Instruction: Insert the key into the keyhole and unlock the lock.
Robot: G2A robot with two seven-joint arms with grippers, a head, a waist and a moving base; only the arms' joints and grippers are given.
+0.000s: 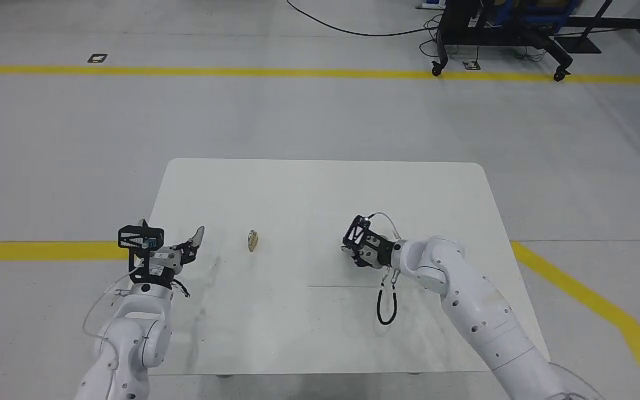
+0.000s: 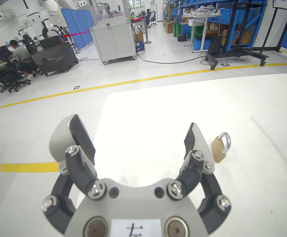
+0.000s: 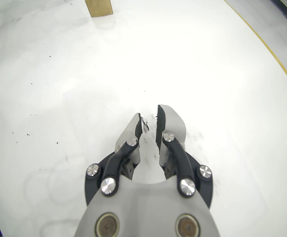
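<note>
A brass padlock [image 1: 252, 240] with a silver shackle lies on the white table [image 1: 400, 190], left of centre. The left wrist view shows the padlock [image 2: 220, 148] just beyond one fingertip of my left gripper [image 2: 134, 132], which is wide open and holds nothing. From above, my left gripper [image 1: 170, 241] hovers over the table's left edge. My right gripper [image 1: 352, 243] is low over the table's middle, pointing toward the lock. Its fingers [image 3: 150, 114] stand narrowly apart, with a small silver key [image 3: 145, 126] between them, against one pad. The padlock [image 3: 98, 7] lies well ahead of it.
A black cable [image 1: 386, 300] loops off the right arm onto the table. Yellow floor lines [image 1: 300, 71] run behind and beside the table. A wheeled black stand [image 1: 500, 40] is far back on the right.
</note>
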